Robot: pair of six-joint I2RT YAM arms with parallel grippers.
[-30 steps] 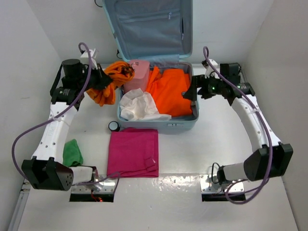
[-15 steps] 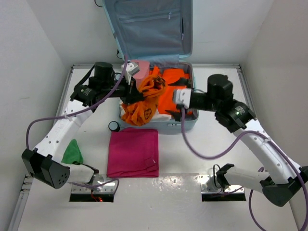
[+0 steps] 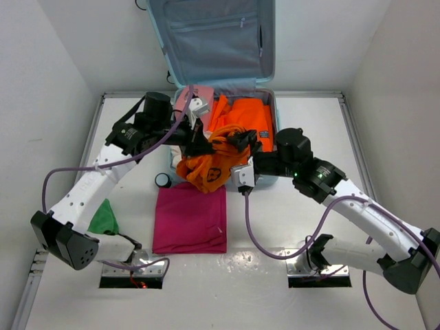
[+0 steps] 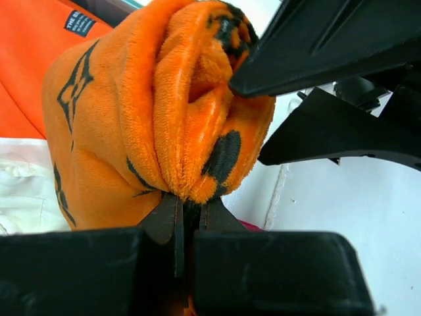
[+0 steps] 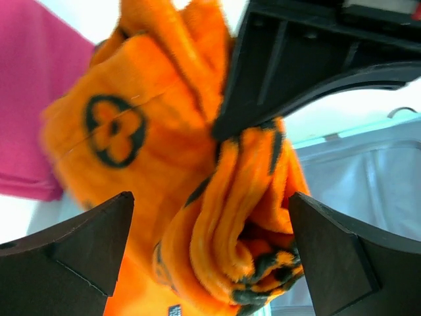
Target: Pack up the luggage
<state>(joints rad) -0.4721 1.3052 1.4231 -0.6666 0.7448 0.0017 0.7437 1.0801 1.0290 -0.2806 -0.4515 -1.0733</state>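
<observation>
The luggage (image 3: 213,48), a pale aqua hard-shell suitcase, lies open at the back with its lid upright. Inside are an orange garment (image 3: 249,118) and a pink vanity case (image 3: 190,98). My left gripper (image 3: 205,146) (image 4: 189,207) is shut on a bunched part of an orange fleece cloth with black markings (image 3: 210,168) (image 4: 131,112), which hangs over the suitcase's front left corner. My right gripper (image 3: 238,155) (image 5: 210,224) stands wide open, one finger on each side of the same bunched cloth (image 5: 217,217), touching neither side.
A folded magenta towel (image 3: 190,216) lies in front of the suitcase. A green cloth (image 3: 104,217) sits at the near left, by a small black round object (image 3: 163,180). White cloth (image 4: 23,191) lies in the suitcase under the fleece. White walls close in on both sides.
My left arm carried the orange fleece from left of the suitcase to its front left corner. My right arm swung in from the suitcase's right side, its open jaws now straddling the fleece.
</observation>
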